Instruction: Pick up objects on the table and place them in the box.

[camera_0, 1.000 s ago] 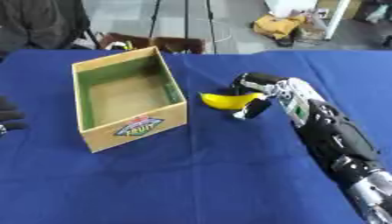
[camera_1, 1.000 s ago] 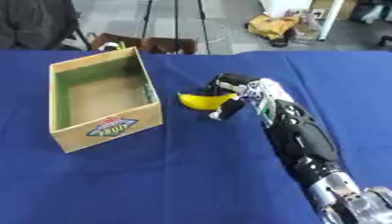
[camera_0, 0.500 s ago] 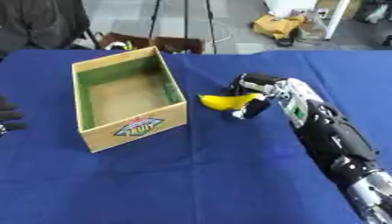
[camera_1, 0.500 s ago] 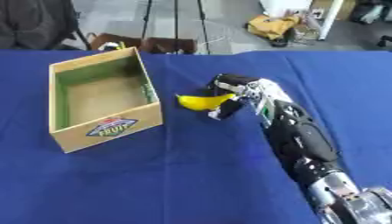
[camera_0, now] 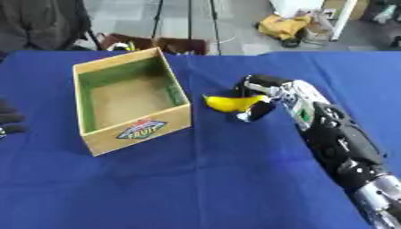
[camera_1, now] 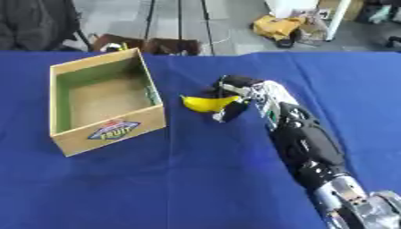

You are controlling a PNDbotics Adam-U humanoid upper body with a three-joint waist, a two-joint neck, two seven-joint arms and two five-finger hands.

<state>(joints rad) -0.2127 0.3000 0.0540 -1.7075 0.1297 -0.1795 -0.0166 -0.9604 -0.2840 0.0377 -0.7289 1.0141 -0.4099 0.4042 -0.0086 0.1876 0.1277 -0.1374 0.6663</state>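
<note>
The black right hand [camera_0: 262, 96] has its fingers and thumb curled round the yellow curved banana [camera_0: 228, 103], which juts out to the hand's left, just above the blue tablecloth [camera_0: 219, 179] (whether it touches the cloth cannot be told). Compared with a second ago, hand and banana sit at much the same spot; no clear shift shows. Further to the left of the hand stands the open tan cardboard box with green inner walls and a fruit label [camera_0: 133, 129], near the banana's tip but apart from it; its floor is bare. Only the left eye view shows the black left hand [camera_0: 9, 120] at the far left edge, its fingers unclear.
</note>
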